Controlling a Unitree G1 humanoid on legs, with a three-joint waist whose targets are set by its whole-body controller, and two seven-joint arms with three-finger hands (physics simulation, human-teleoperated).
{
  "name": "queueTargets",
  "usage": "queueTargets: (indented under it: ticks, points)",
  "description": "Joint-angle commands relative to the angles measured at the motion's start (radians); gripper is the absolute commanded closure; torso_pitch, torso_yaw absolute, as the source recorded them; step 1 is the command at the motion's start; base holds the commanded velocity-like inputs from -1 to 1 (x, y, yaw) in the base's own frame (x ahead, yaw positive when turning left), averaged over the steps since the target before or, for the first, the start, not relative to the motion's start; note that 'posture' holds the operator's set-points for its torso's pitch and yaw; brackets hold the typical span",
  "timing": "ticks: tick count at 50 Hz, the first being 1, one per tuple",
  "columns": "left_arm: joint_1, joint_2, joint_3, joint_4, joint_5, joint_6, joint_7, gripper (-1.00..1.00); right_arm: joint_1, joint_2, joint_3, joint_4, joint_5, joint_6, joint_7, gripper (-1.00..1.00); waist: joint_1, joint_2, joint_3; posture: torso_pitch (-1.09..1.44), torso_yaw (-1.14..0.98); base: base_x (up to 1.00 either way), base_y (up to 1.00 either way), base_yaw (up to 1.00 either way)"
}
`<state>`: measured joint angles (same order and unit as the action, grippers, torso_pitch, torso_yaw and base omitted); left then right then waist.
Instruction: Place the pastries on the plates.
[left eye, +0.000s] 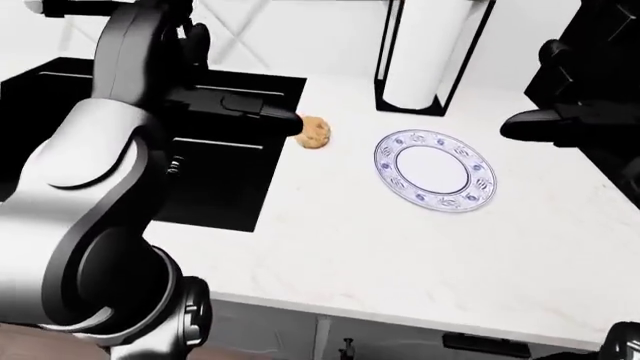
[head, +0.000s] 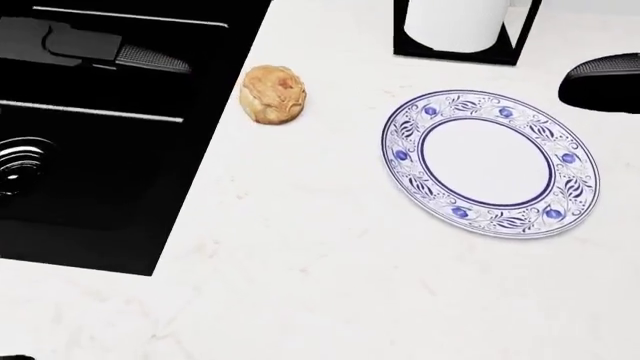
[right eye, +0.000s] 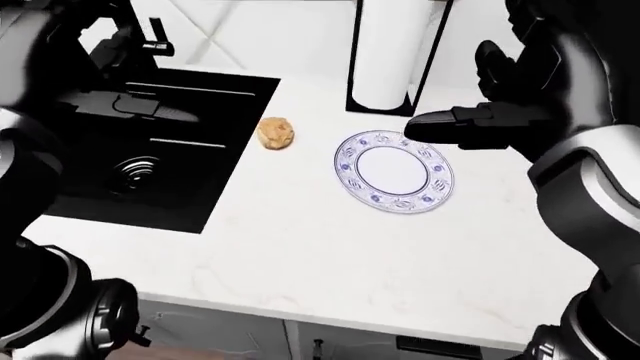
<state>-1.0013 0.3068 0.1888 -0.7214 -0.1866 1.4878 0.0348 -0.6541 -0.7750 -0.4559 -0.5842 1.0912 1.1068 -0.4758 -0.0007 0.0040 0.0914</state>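
A round golden pastry (head: 273, 93) lies on the white counter just right of the sink's edge. To its right lies an empty blue-and-white plate (head: 487, 165), flat on the counter. My left hand (left eye: 283, 120) hovers over the sink, fingers stretched out and open, tips just left of the pastry and not touching it. My right hand (right eye: 425, 127) hangs open above the plate's upper right rim with nothing in it. In the head view only its dark fingertip (head: 603, 79) shows at the right edge.
A black sink (head: 90, 150) with a round drain (head: 20, 169) fills the left. A paper towel roll in a black stand (head: 460, 26) stands above the plate. A faucet (right eye: 150, 37) rises beyond the sink. The counter's near edge (left eye: 400, 319) runs along the bottom.
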Motion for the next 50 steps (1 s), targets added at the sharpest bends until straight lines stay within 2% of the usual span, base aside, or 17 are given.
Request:
queueTargets:
  ticks: [1, 2, 4, 6, 7, 8, 10, 15, 20, 23, 27, 32, 37, 45, 50]
  points:
    - [-0.025, 0.005, -0.002, 0.001, 0.001, -0.036, -0.003, -1.00, -0.015, -0.016, -0.020, -0.009, -0.009, -0.037, -0.003, -1.00, -0.001, 0.002, -0.013, 0.00, 0.00, 0.02, 0.00, 0.00]
    - [-0.029, 0.006, -0.001, 0.004, 0.001, -0.036, -0.004, -1.00, -0.013, -0.018, -0.021, -0.009, -0.008, -0.037, -0.003, -1.00, 0.002, -0.006, -0.008, 0.00, 0.00, 0.00, 0.00, 0.00]
    - [-0.041, 0.004, -0.003, 0.003, 0.001, -0.026, -0.002, -1.00, -0.016, -0.028, -0.035, -0.012, 0.015, -0.029, -0.014, -1.00, 0.009, -0.035, -0.018, 0.00, 0.00, 0.00, 0.00, 0.00]
    - [-0.046, 0.001, -0.008, 0.003, 0.003, -0.024, -0.002, -1.00, -0.007, -0.037, -0.042, -0.013, 0.023, -0.034, -0.017, -1.00, 0.023, -0.091, -0.030, 0.00, 0.00, 0.00, 0.00, 0.00]
    - [-0.048, 0.001, -0.015, 0.010, 0.005, -0.028, -0.002, -1.00, 0.000, -0.044, -0.047, -0.011, 0.026, -0.039, -0.014, -1.00, 0.023, -0.052, -0.020, 0.00, 0.00, 0.00, 0.00, 0.00]
    - [-0.045, 0.001, -0.022, 0.021, 0.007, -0.041, -0.004, -1.00, 0.004, -0.051, -0.051, -0.008, 0.031, -0.041, -0.014, -1.00, 0.024, -0.061, -0.029, 0.00, 0.00, 0.00, 0.00, 0.00]
    - [-0.048, 0.001, -0.028, 0.034, 0.012, -0.051, -0.006, -1.00, 0.025, -0.060, -0.066, -0.005, 0.033, -0.053, -0.004, -1.00, 0.026, -0.061, -0.038, 0.00, 0.00, 0.00, 0.00, 0.00]
    - [-0.074, 0.000, -0.057, 0.086, 0.035, -0.076, -0.013, -1.00, 0.088, -0.088, -0.122, 0.003, 0.043, -0.078, 0.024, -1.00, 0.029, -0.060, -0.040, 0.00, 0.00, 0.00, 0.00, 0.00]
    - [-0.067, -0.024, -0.123, 0.173, 0.082, -0.153, -0.037, -1.00, 0.153, -0.122, -0.182, 0.011, 0.062, -0.095, 0.048, -1.00, 0.032, -0.063, -0.042, 0.00, 0.00, 0.00, 0.00, 0.00]
    - [-0.031, -0.032, -0.184, 0.253, 0.145, -0.251, -0.085, -1.00, 0.175, -0.142, -0.211, 0.018, 0.081, -0.100, 0.048, -1.00, 0.034, -0.067, -0.041, 0.00, 0.00, 0.00, 0.00, 0.00]
    - [-0.032, -0.054, -0.233, 0.400, 0.253, -0.369, -0.176, -1.00, 0.195, -0.157, -0.221, 0.028, 0.091, -0.119, 0.048, -1.00, 0.036, -0.073, -0.043, 0.00, 0.00, 0.00, 0.00, 0.00]
    - [-0.073, -0.113, -0.234, 0.585, 0.382, -0.479, -0.271, -1.00, 0.193, -0.166, -0.210, 0.034, 0.097, -0.131, 0.039, -1.00, 0.039, -0.081, -0.044, 0.00, 0.00, 0.00, 0.00, 0.00]
    - [-0.134, -0.157, -0.223, 0.793, 0.475, -0.580, -0.325, -1.00, 0.192, -0.161, -0.201, 0.036, 0.089, -0.137, 0.040, -1.00, 0.041, -0.093, -0.045, 0.00, 0.00, 0.00, 0.00, 0.00]
    - [-0.237, -0.201, -0.199, 1.175, 0.539, -0.817, -0.301, -1.00, 0.191, -0.146, -0.186, 0.042, 0.062, -0.145, 0.055, -1.00, 0.045, -0.109, -0.051, 0.00, 0.00, 0.00, 0.00, 0.00]
    - [-0.378, -0.206, -0.171, 1.492, 0.512, -0.951, -0.266, -1.00, 0.196, -0.132, -0.186, 0.046, 0.038, -0.145, 0.073, -1.00, 0.046, -0.118, -0.057, 0.00, 0.00, 0.00, 0.00, 0.00]
